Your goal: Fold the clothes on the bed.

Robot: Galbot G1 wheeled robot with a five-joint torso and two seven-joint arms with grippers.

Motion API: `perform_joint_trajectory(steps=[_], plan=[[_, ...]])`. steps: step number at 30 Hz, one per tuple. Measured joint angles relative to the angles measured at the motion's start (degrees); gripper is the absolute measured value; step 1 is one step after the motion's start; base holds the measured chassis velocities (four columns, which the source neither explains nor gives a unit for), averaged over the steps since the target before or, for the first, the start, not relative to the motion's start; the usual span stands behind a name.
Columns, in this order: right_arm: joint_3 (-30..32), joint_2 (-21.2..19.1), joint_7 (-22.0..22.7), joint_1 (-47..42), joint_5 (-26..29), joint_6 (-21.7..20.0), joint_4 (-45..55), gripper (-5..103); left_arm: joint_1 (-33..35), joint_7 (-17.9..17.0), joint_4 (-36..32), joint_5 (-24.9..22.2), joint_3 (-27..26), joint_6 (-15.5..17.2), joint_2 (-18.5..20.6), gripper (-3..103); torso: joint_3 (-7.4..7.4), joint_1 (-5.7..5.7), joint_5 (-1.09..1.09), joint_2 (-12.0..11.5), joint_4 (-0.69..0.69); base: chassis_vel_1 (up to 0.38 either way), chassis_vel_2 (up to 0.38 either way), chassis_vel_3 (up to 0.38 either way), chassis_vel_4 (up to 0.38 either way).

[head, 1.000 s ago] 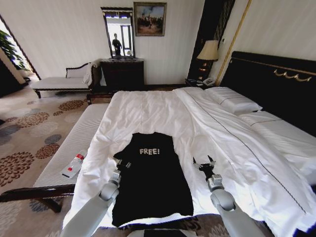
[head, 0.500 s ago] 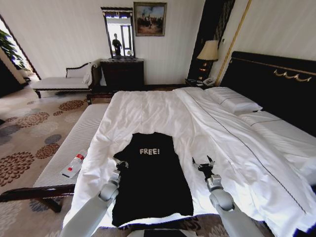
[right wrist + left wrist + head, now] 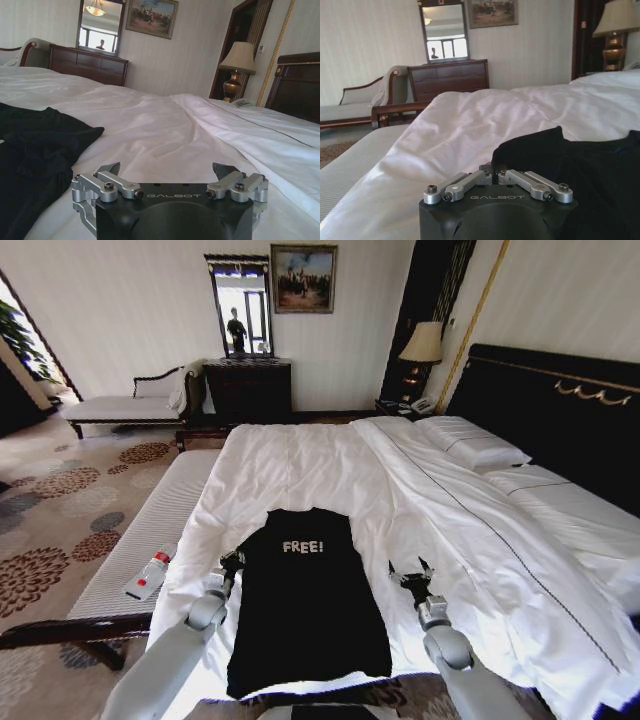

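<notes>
The clothes are one black T-shirt point(image 3: 305, 610) with white "FREE!" lettering, lying flat near the foot of the bed point(image 3: 300, 465), on its white duvet. My left gripper point(image 3: 232, 562) sits at the shirt's left sleeve edge. In the left wrist view this gripper point(image 3: 493, 172) is shut, with the black sleeve point(image 3: 535, 150) right at its tips. My right gripper point(image 3: 410, 575) rests on bare duvet just right of the shirt. The right wrist view shows it point(image 3: 166, 172) open and holding nothing, with the shirt point(image 3: 35, 145) off to one side.
A narrow white bench point(image 3: 150, 525) runs along the bed's left side, with a bottle point(image 3: 148, 577) on it. Pillows point(image 3: 470, 443) and the dark headboard point(image 3: 560, 410) lie to the right. A chaise point(image 3: 120, 405), dresser point(image 3: 248, 388) and lamp point(image 3: 422, 345) stand at the far wall.
My left arm has shifted left and a little forward, from over the shirt's sleeve to its outer edge. The right gripper has barely moved.
</notes>
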Motion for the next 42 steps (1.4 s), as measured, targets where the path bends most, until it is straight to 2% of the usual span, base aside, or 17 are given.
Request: perform_joint_trajectory(steps=[5, 9, 20, 31, 34, 35, 42], plan=[[-0.17, 0.11, -0.02, 0.0, -0.04, 0.0, 0.07, 100, -2.38, -0.85, 1.8, -4.27, -2.62, 1.69, 0.06, 0, 0.0, 0.0, 0.0, 0.0, 0.0, 0.0, 0.0, 0.0, 0.0], [-0.34, 0.12, -0.05, -0.06, -0.14, 0.0, 0.07, 100, -5.34, -2.38, 3.56, -10.76, -4.12, 4.22, 0.17, 0, 0.0, 0.0, -0.01, 0.0, -0.03, 0.0, 0.0, 0.0, 0.0], [-0.6, -0.24, -0.16, 0.08, -0.13, 0.15, -0.19, 100, -6.35, -2.47, 6.7, -12.41, -5.48, 4.56, 0.32, 0, 0.0, 0.0, 0.0, 0.0, 0.0, 0.0, 0.0, 0.0, 0.0], [-0.86, -0.48, -0.17, 0.3, -0.01, 0.15, -0.34, 100, -8.63, -4.29, 3.6, -10.94, 0.47, 5.18, -0.7, 0, 0.0, 0.0, 0.01, 0.0, 0.0, 0.0, 0.0, 0.0, 0.0], [-0.49, -0.89, -0.17, 0.12, 0.12, 0.15, -0.25, 100, -10.5, -5.39, 0.22, -10.78, 4.78, 6.39, -0.12, 0, 0.0, 0.0, 0.01, 0.0, -0.01, 0.0, 0.0, 0.0, 0.0], [-0.49, -0.89, -0.17, 0.12, 0.12, 0.15, -0.25, 100, -10.5, -5.39, 0.22, -10.78, 4.78, 6.39, -0.12, 0, 0.0, 0.0, 0.01, 0.0, -0.01, 0.0, 0.0, 0.0, 0.0], [0.09, -1.55, -0.17, -0.04, 0.54, 0.17, 0.29, 100, -14.95, -6.71, -3.71, -10.44, 15.93, 8.07, 2.85, 0, 0.0, 0.0, 0.02, 0.0, 0.0, 0.0, 0.0, 0.0, 0.0]])
